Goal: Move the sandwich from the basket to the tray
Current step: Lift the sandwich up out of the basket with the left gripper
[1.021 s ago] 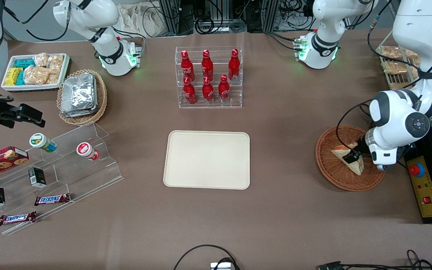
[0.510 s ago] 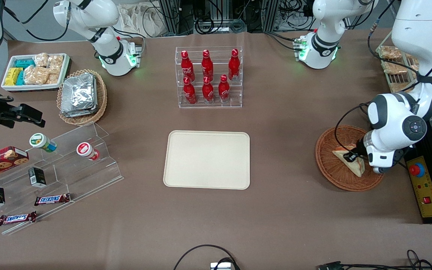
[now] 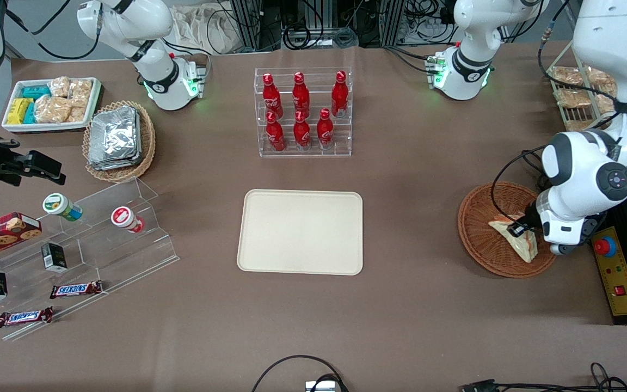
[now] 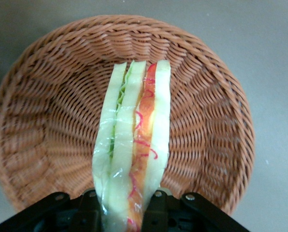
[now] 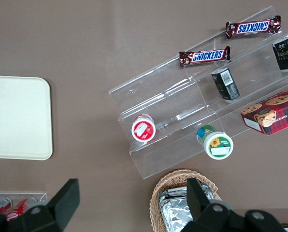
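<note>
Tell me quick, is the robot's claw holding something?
Gripper: shut on the sandwich, over the basket.

End effector (image 4: pixel 123 205) grips sandwich (image 4: pixel 133 145) over basket (image 4: pixel 47 111)

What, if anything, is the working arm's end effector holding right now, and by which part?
The end effector is shut on the sandwich, its fingers pinching the two bread faces at one end of the wedge, over the basket.
</note>
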